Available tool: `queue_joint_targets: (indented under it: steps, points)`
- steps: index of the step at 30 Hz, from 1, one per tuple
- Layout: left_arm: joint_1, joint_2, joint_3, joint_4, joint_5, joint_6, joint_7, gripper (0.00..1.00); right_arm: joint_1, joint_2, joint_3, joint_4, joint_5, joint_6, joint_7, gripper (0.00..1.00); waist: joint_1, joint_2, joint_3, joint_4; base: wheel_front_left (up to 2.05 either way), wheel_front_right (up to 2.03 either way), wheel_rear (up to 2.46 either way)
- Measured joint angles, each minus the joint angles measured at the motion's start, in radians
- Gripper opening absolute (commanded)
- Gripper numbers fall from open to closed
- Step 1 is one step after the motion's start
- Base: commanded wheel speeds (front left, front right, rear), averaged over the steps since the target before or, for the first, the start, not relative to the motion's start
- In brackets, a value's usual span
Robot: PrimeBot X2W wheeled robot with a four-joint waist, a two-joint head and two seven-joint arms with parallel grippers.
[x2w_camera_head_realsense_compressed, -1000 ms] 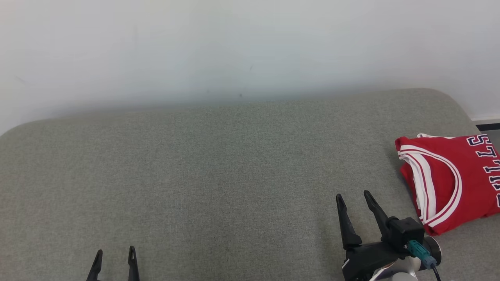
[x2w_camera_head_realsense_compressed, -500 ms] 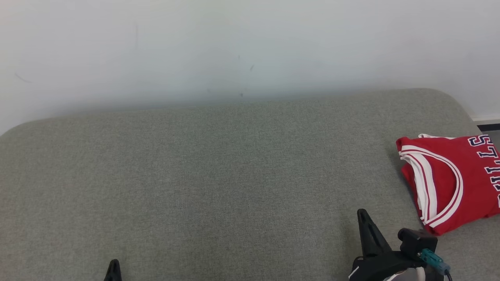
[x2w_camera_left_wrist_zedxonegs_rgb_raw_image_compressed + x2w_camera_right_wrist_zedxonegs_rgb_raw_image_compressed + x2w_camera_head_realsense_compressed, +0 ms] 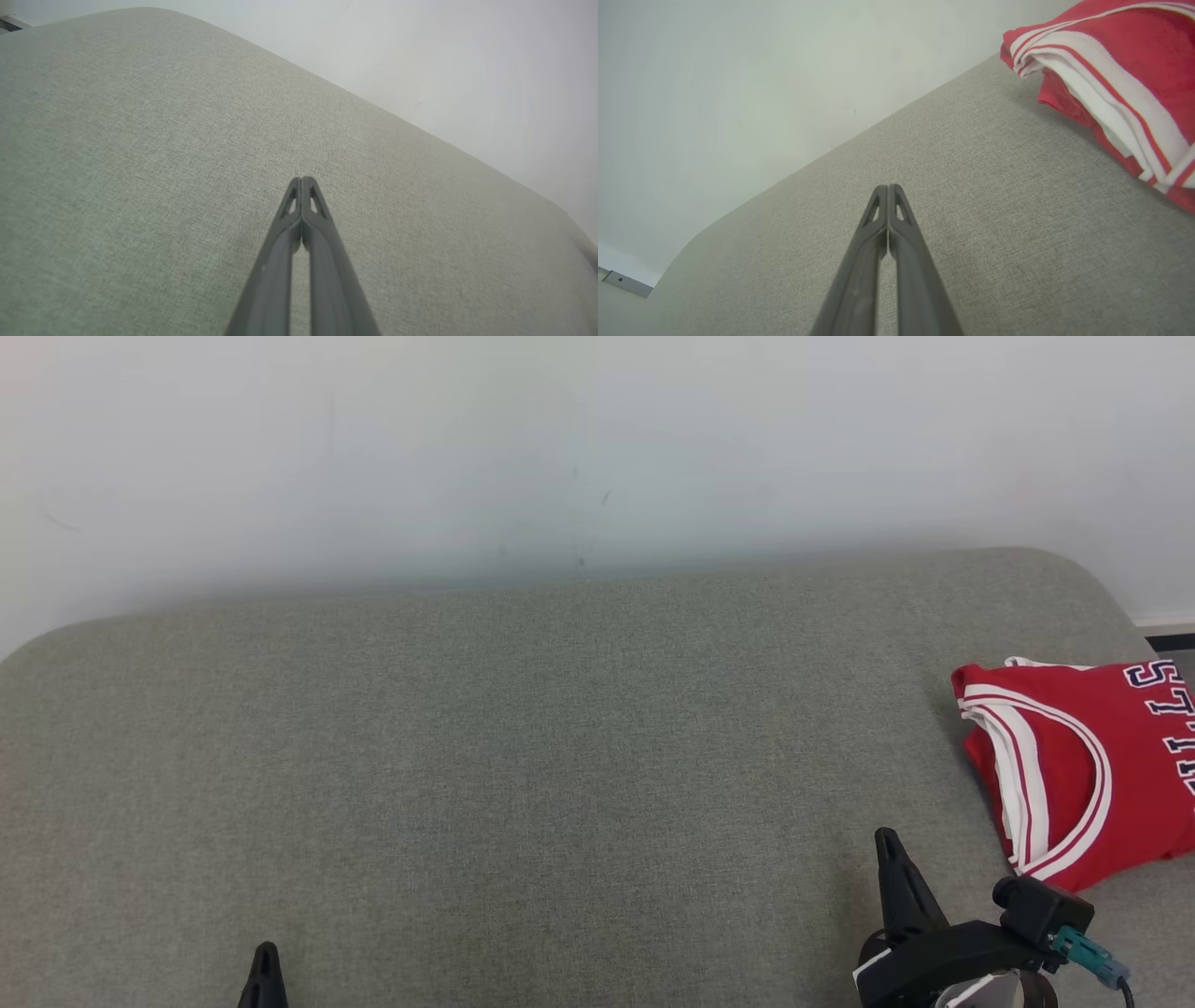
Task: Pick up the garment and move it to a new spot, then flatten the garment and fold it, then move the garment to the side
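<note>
Since the folded basketball jersey (image 3: 1074,775) lies aside on the cushion (image 3: 560,756), left gripper (image 3: 302,179) and right gripper (image 3: 888,186), jaws closed empty, should pull back without brushing it.

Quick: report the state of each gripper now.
Left gripper: shut, empty, over the grey fabric cushion.
Right gripper: shut, empty, apart from the folded red-and-white jersey.

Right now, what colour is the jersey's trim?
White with thin red stripes on the red jersey; clearest in the right wrist view.
</note>
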Motion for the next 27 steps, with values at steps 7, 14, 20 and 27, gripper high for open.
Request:
queue_joint_targets:
  steps: [7,14,20,27]
  points:
    - [-0.011,0.0,0.003,-0.006,-0.129,-0.009,0.03,0.0,0.002,0.0,-0.014,-0.021,0.127,0.0,0.032,0.0,0.0,0.0,0.001,0.003,0.0,0.0,0.0]
    - [-0.022,0.0,0.007,-0.011,-0.236,-0.016,0.055,0.0,0.007,0.0,-0.025,-0.038,0.232,0.0,0.058,0.0,0.0,0.0,0.001,0.006,0.0,0.0,0.0]
    - [-0.029,0.0,0.009,-0.016,-0.306,-0.019,0.073,0.0,0.008,0.0,-0.032,-0.049,0.301,0.0,0.075,0.0,0.0,0.0,0.002,0.008,0.0,0.0,0.0]
    - [-0.041,0.0,0.012,-0.022,-0.393,-0.025,0.093,0.0,0.009,0.0,-0.042,-0.063,0.388,0.0,0.094,0.0,0.0,0.0,0.003,0.011,0.0,0.0,0.0]
